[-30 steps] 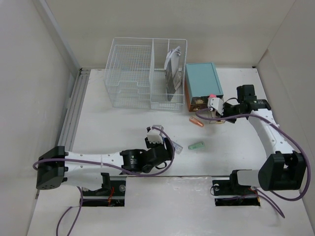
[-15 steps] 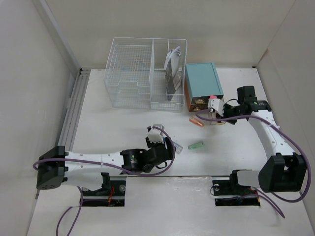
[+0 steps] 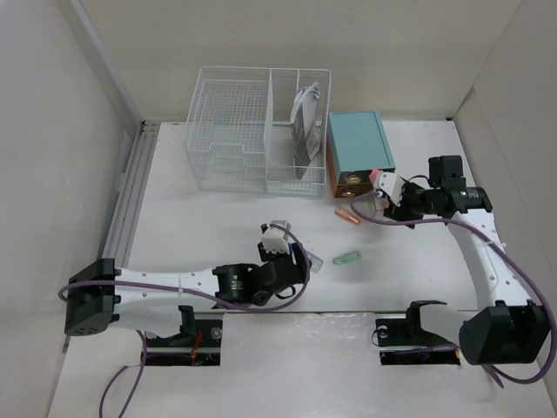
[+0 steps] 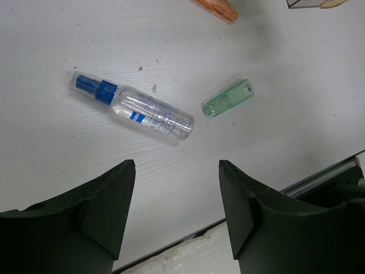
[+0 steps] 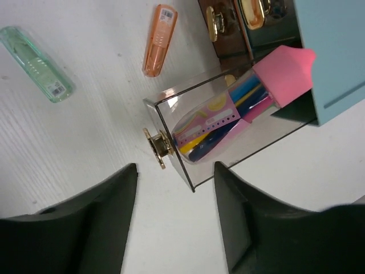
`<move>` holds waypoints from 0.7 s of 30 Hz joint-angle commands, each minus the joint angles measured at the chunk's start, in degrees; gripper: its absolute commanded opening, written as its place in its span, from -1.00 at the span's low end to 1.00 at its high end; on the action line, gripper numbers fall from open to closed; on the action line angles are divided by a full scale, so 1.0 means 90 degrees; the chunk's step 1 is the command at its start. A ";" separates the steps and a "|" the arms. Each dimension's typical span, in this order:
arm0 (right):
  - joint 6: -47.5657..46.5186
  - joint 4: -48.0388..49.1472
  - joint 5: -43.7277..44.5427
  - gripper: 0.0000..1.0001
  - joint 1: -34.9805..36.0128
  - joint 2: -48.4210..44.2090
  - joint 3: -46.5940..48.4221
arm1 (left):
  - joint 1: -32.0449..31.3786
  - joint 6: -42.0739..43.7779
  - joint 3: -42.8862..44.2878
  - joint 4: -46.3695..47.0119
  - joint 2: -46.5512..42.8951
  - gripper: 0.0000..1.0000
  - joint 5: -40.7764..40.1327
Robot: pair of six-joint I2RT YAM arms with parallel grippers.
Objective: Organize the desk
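Top view: white counter (image 3: 200, 226) fills the floor between pale wall panels; wire basket (image 3: 252, 131) and teal drawer box (image 3: 359, 146) at its far side; left claw (image 3: 300, 259) low over the middle, a clear spray bottle (image 3: 318, 261) just beside its tips; green tube (image 3: 348, 258) a little to the right; orange tube (image 3: 347, 215) nearer the box; right claw (image 3: 385, 202) at the box front by a pulled-out clear drawer (image 3: 367, 205); spread of either claw hard to read here.

Left wrist view: left claw (image 4: 177, 171) moderately wide, nothing between the fingers (image 4: 108, 205), nothing touched; bare counter (image 4: 68, 148) under it; spray bottle (image 4: 134, 108) lying flat beyond the tips; green tube (image 4: 228, 98) beside it, apart; orange tube (image 4: 217, 8) at the top edge.

Right wrist view: right claw (image 5: 175, 171) spread wide, holding nothing; drawer's gold knob (image 5: 155, 147) just past the gap, contact cannot be told; drawer (image 5: 171, 114) holds a pink-capped clear case (image 5: 239, 108) of coloured pens; green tube (image 5: 37, 57) and orange tube (image 5: 159, 40) on the counter (image 5: 85, 142); teal box (image 5: 336, 51) top right.
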 commanded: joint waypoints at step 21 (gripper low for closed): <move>0.1894 0.1930 -0.0777 -1.00 -0.0028 0.1998 0.1247 | -0.0087 0.0009 0.0114 0.0015 -0.0216 0.15 -0.0079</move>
